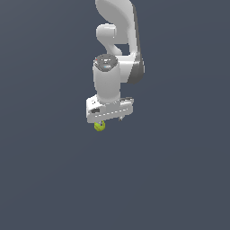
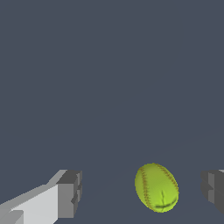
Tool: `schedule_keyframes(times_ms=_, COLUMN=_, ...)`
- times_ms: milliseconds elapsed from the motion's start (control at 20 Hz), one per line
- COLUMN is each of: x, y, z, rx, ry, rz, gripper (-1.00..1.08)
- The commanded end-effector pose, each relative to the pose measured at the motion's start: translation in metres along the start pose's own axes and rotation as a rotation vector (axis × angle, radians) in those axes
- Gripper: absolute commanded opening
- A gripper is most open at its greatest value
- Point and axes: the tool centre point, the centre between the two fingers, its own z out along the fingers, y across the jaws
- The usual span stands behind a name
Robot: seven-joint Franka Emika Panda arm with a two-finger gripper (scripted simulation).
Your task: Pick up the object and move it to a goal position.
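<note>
The exterior view looked from well off at the whole arm [image 1: 114, 54], while the wrist view faced close along the gripper [image 2: 141, 194], both sharing the ball [image 1: 99, 126].

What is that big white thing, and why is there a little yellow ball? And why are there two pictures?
The white thing is a robot arm, drawn inside a computer, like a video game. At its end is a gripper, its hand, with two fingers that squeeze together.

One picture comes from a camera standing apart that sees the whole arm. The other comes from a camera on the robot's wrist, peeking between the fingers.

The yellow-green ball looks like a softball. It sits between the two fingers, nearer one of them. The fingers are open, with gaps on both sides, so nothing is held. Everything else is plain dark grey ground.
</note>
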Motion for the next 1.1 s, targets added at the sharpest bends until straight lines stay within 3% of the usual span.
schedule_keyframes(times_ms=0, x=-0.008, y=0.007, z=0.008, rx=-0.002, ry=-0.003, rz=-0.054, gripper=1.00)
schedule_keyframes(times_ms=1050, x=-0.069, y=0.049, z=0.058, rx=-0.007, ry=-0.024, rz=-0.438, gripper=1.00)
